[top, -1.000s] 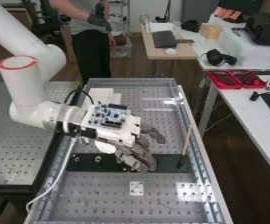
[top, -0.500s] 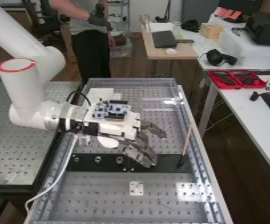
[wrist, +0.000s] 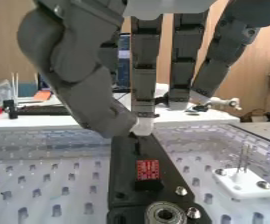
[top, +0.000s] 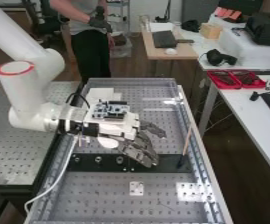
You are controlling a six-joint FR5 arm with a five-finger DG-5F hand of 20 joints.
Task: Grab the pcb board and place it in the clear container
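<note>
The hand (top: 140, 149) has its fingers (wrist: 144, 75) extended and only lightly bent, while its thumb (wrist: 96, 102) stands off to one side of them. They are neither closed up nor pinching anything. From the wrist, the thumb's end overlaps the fingertips, and whether the two touch there cannot be told.

A small red board (wrist: 147, 170), the likeliest match for the pcb, is on the black bar (top: 165, 163) under the hand. It sits between a round metal fitting (wrist: 165, 214) and the fingertips.

The bar runs across a bench top (top: 106, 200) full of holes. A white plate (top: 137, 188) lies near the bar, and a thin stick (top: 187, 141) stands at a slant at the bar's end. Past the bench's side is a white table (top: 245, 107) with red trays (top: 235, 79); a wooden table (top: 164, 53) is farther back.

The white arm (top: 27, 102) comes in from the upper left, with the hand angled down toward the bar. A blue circuit board (top: 110, 109) is mounted on top, just behind the hand.
</note>
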